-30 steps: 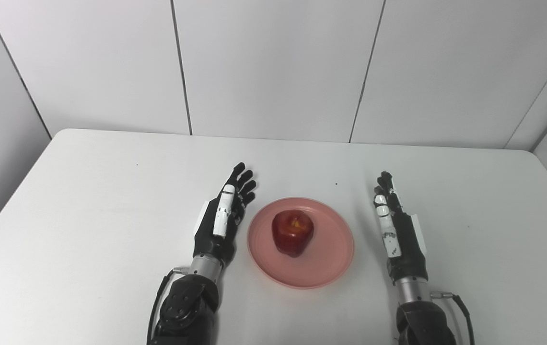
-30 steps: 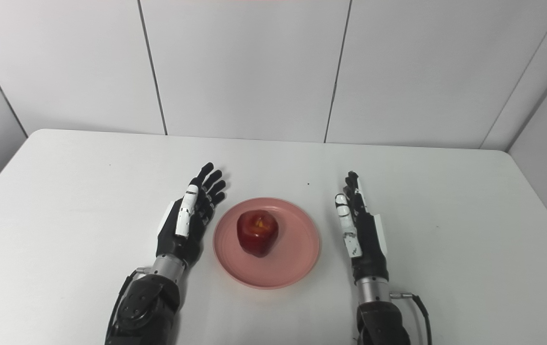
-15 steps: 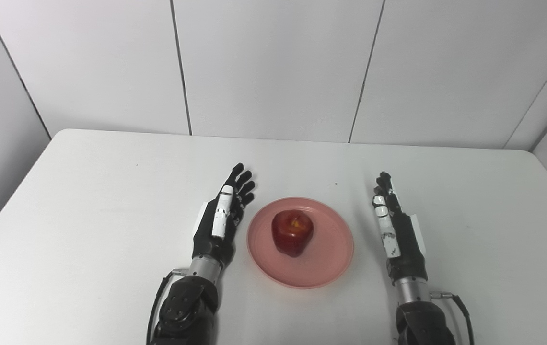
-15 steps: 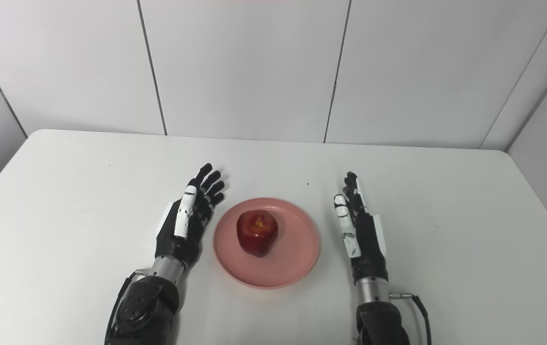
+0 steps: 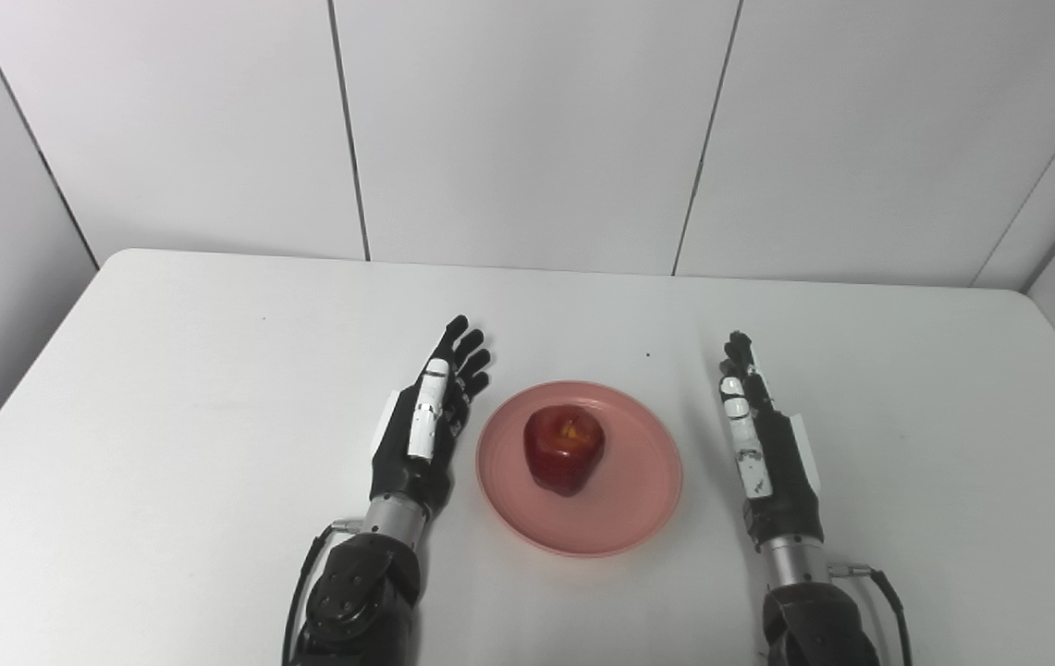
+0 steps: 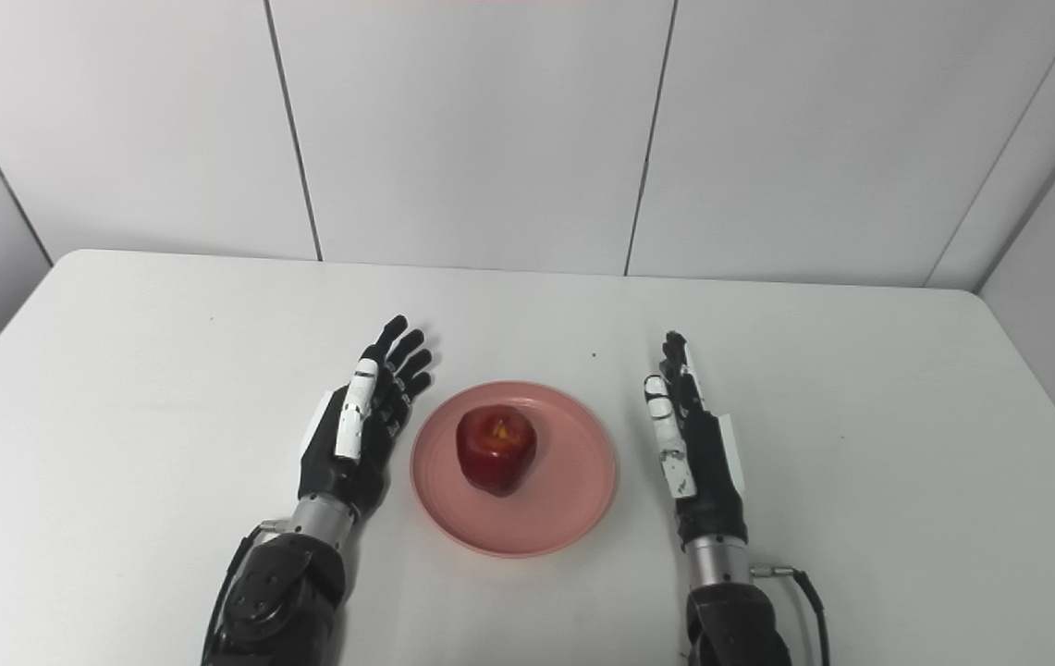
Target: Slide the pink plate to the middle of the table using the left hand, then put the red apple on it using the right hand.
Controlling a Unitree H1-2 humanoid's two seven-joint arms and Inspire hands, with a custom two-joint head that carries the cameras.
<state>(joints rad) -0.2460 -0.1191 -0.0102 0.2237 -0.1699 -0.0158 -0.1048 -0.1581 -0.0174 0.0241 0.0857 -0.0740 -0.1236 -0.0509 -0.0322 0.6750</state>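
Now the shiny red apple (image 5: 565, 450) sits on the round pink plate (image 5: 624, 518) mid-table, between the open, empty left hand (image 5: 423, 427) and right hand (image 5: 764, 444) (left one nearer).

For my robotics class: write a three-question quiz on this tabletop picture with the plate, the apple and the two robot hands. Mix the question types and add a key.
1. True or false: the red apple rests on the pink plate.
2. Multiple choice: where does the left hand lie? A) on the apple B) on the table beside the plate's left rim C) under the plate
3. Fill in: the right hand is ____ and holds nothing.

Key: 1 true; 2 B; 3 open
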